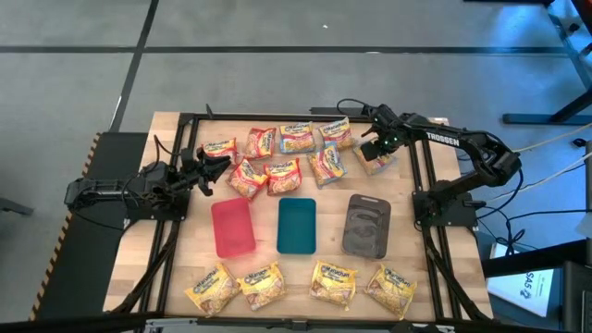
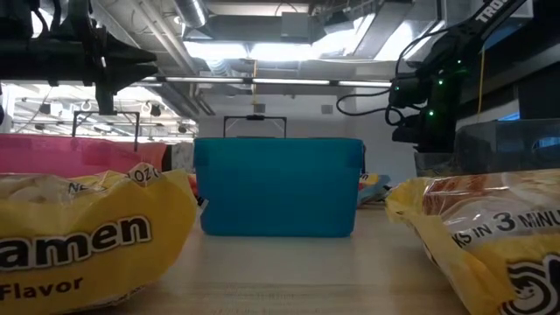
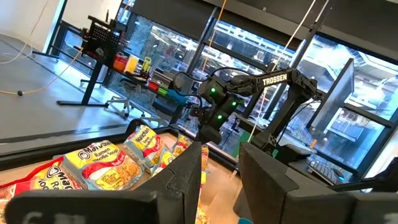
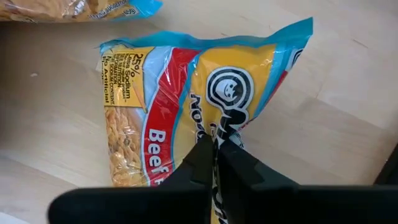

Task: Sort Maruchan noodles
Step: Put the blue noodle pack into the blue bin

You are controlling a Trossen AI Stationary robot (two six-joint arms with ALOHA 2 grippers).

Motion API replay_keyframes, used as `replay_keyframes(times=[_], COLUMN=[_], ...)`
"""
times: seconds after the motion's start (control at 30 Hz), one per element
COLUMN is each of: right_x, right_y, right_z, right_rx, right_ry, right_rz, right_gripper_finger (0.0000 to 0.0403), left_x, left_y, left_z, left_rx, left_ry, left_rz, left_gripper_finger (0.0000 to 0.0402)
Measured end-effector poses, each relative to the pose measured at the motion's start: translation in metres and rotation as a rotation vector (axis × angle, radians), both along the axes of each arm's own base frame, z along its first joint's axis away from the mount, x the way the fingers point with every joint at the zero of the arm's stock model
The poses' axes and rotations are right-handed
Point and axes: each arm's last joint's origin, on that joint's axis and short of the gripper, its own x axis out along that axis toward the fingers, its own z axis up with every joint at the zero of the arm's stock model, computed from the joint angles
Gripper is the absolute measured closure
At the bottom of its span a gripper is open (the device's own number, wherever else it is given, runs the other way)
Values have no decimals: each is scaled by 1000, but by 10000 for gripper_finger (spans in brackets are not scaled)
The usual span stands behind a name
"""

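Several Maruchan noodle packets lie in a cluster at the table's far side, red ones (image 1: pixel 248 176) and blue-edged ones (image 1: pixel 326 165). Another row of yellow packets (image 1: pixel 262 284) lies along the near edge. My right gripper (image 1: pixel 375 148) is over the far right of the cluster, shut on a blue-edged beef packet (image 4: pixel 186 106). My left gripper (image 1: pixel 217 166) hovers open at the cluster's left end, beside a red packet (image 1: pixel 222 148). In its wrist view the left gripper (image 3: pixel 221 168) touches nothing. My right gripper pinches the beef packet's printed front film near its middle (image 4: pixel 229 121) between its two fingers. It comes from above, pointing down. The film puckers up where the fingertips meet. Whether the packet is clear of the wood, I cannot tell.
A red tray (image 1: pixel 233 227), a teal tray (image 1: pixel 296 225) and a dark grey tray (image 1: pixel 366 224) lie side by side mid-table. Bare wood separates them from the packet rows. A black frame (image 1: pixel 421 176) borders the table, and cables trail off its right side.
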Motion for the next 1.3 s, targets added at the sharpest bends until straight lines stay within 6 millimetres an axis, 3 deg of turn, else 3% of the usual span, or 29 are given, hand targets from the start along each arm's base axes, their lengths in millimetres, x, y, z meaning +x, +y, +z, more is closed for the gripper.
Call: replay_keyframes(times=[0.2,0.4,0.6,0.77,1.0,1.3], right_x=[1,8,24,46,79,122], right_y=[1,-5,-13,-9,20,83], right_z=[1,15,45,78,117,136], right_rx=[35,25,16,-39,-80,-107], right_ry=[-37,-102,-250,-332,-400,-530], right_rz=[12,42,125,220,378,617], right_gripper_finger=[397,400,401,401,402,403], left_x=[0,1,1,1,0,0], left_y=[0,0,0,0,1,1], left_z=[0,-3,-3,-3,-4,-5], left_rx=[1,-1,-2,-2,-8,-6], left_ry=[4,32,37,38,42,50], left_rz=[0,0,0,0,30,51], left_gripper_finger=[299,299,299,299,299,299])
